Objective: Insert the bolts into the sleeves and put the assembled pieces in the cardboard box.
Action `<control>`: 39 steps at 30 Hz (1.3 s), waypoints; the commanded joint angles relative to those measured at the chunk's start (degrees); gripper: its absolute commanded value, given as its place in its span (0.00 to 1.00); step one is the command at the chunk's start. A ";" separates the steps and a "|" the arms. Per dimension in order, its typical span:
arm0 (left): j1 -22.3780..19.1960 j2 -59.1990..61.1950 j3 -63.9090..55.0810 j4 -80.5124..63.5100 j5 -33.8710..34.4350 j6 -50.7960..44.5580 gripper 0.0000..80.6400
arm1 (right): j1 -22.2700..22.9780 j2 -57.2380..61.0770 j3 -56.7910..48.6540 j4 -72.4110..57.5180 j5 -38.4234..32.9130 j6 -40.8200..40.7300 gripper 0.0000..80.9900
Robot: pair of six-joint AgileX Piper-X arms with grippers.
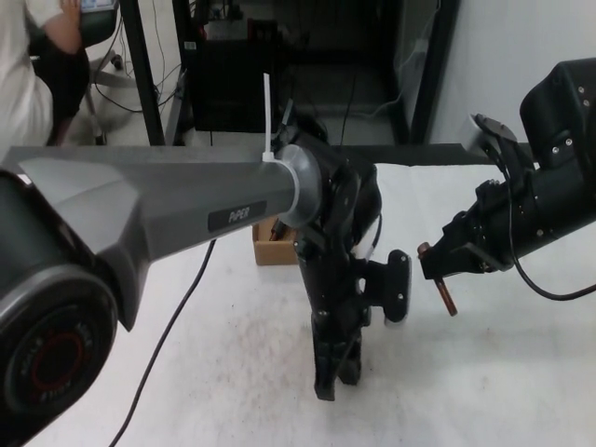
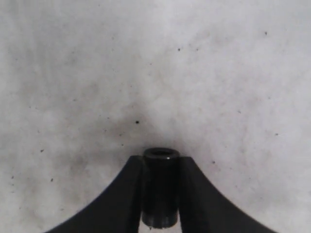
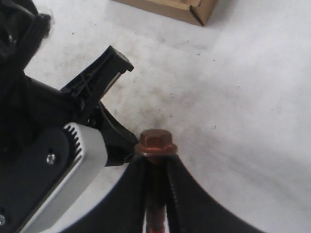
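Copper-coloured bolt [image 3: 155,144] is clamped by its shank in the right pincer [image 3: 156,165], and a black sleeve [image 2: 160,189] in the left pincer [image 2: 160,162], bore exposed, presumably for mating.

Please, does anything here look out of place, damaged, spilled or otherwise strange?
Nothing stands out. The left gripper is shut on the black sleeve, and the right gripper on the copper bolt. The cardboard box sits on the bench, which carries only dark smudges and specks.
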 commanded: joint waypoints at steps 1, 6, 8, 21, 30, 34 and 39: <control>-0.06 -0.89 -0.25 -0.10 -3.30 -4.04 0.00 | -0.67 -0.98 -0.04 -0.02 -0.03 0.70 0.01; 0.79 -5.70 -0.23 -9.29 -11.19 -14.26 0.00 | -3.09 -0.98 -0.04 0.48 -0.44 3.06 0.01; 1.35 -8.99 -0.23 -15.98 -11.35 -21.12 0.00 | -4.39 -0.98 -0.04 1.08 -0.71 3.65 0.01; 11.42 -30.18 0.03 -33.10 -1.95 -67.39 0.00 | -8.57 -5.04 -0.04 -3.93 -13.37 9.58 0.01; 14.96 -43.34 14.32 -32.01 23.06 -67.93 0.00 | -8.43 -12.93 -0.04 -23.89 -22.40 27.10 0.01; 14.96 -49.98 26.44 -40.07 24.51 -70.13 0.00 | -8.32 -15.74 -0.04 -31.39 -22.67 34.73 0.01; 15.72 -57.17 43.11 -56.77 24.17 -78.72 0.00 | -4.20 -18.14 -0.04 -34.51 -27.84 34.21 0.01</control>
